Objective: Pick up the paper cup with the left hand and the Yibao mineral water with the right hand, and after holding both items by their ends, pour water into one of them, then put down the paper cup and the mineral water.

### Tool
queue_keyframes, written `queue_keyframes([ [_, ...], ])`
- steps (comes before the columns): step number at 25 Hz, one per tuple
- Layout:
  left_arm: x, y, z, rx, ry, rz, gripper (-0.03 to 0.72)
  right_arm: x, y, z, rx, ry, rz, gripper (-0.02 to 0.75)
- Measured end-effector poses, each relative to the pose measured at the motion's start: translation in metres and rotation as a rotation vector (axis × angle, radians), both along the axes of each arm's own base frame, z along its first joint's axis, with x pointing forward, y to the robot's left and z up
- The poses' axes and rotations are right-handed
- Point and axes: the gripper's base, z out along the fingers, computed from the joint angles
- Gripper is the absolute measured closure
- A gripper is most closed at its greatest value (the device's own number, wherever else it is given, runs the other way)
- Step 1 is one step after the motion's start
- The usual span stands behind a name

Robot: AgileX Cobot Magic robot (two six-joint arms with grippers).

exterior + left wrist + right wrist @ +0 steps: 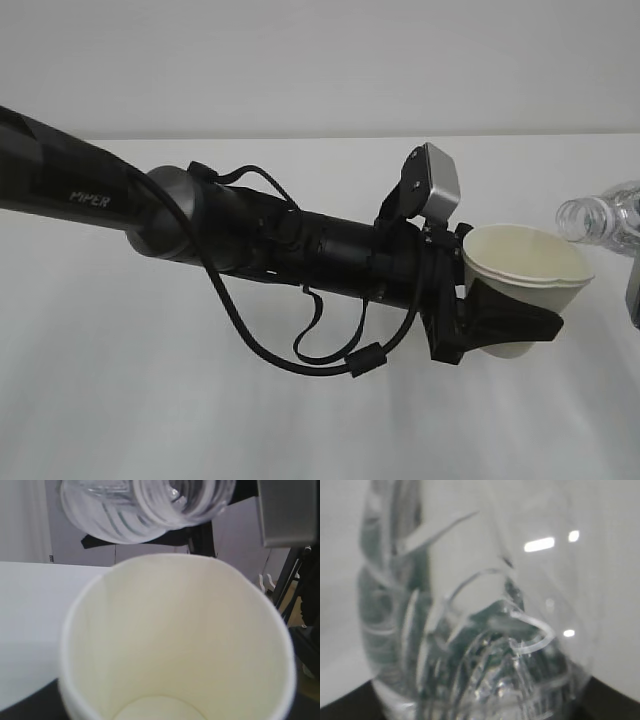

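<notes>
The left hand [500,315] is gripping the paper cup [525,275] above the table's [300,420] right side; the right hand — out of sight — is tipping the Yibao mineral water [605,215] beside its rim. Pouring stage — next, the bottle mouth needs to come over the cup.

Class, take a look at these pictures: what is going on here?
A black robot arm on the left holds a paper cup in its left gripper, lifted above the white table. From the right, a clear plastic bottle is tipped on its side, its open mouth pointing towards the cup's rim. The right gripper itself is not visible. The cup looks empty inside, and no water can be seen flowing, so pouring seems about to start or only pretended.
</notes>
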Motion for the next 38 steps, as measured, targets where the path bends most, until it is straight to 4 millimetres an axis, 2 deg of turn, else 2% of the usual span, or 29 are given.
queue_keyframes([
  [9, -0.014, -0.010, 0.000, 0.000, 0.002, -0.037, 0.249, 0.000, 0.000, 0.000, -0.019, 0.000, 0.007, 0.293],
  [38, -0.010, -0.011, 0.000, 0.006, 0.011, 0.002, 0.249, 0.001, -0.001, 0.002, -0.115, -0.022, 0.036, 0.293],
])
